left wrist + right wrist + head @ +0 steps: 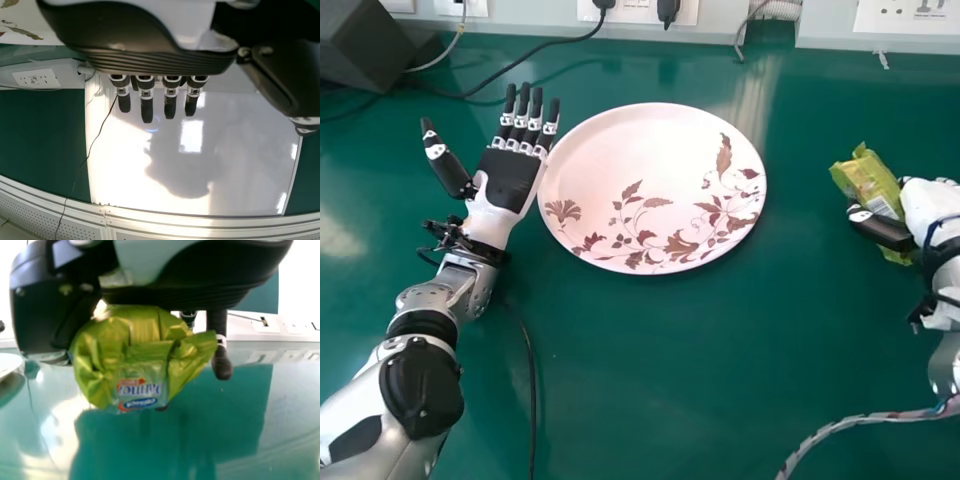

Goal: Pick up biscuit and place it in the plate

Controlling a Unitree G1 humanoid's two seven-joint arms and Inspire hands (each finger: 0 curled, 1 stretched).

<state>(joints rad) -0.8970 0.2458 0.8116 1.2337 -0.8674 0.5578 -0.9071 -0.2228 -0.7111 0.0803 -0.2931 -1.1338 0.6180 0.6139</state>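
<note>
A yellow-green biscuit packet [869, 183] is held at the right by my right hand [932, 208], whose thumb lies across it. In the right wrist view the crinkled packet [135, 355] sits between the thumb and fingers of my right hand [220, 347]. The round white plate [635, 165] with brown leaf patterns lies at the middle of the table, apart from the packet. My left hand [512, 180] is held raised, palm up, just left of the plate, fingers straight; its fingers also show in the left wrist view, my left hand [146, 102] being open there.
Black cables and a dark box [365, 45] are at the back left of the green table [720, 370]. Wall sockets [642, 10] line the back edge. A braided cable [860, 422] runs near the front right, and a thin black cable lies beside my left forearm.
</note>
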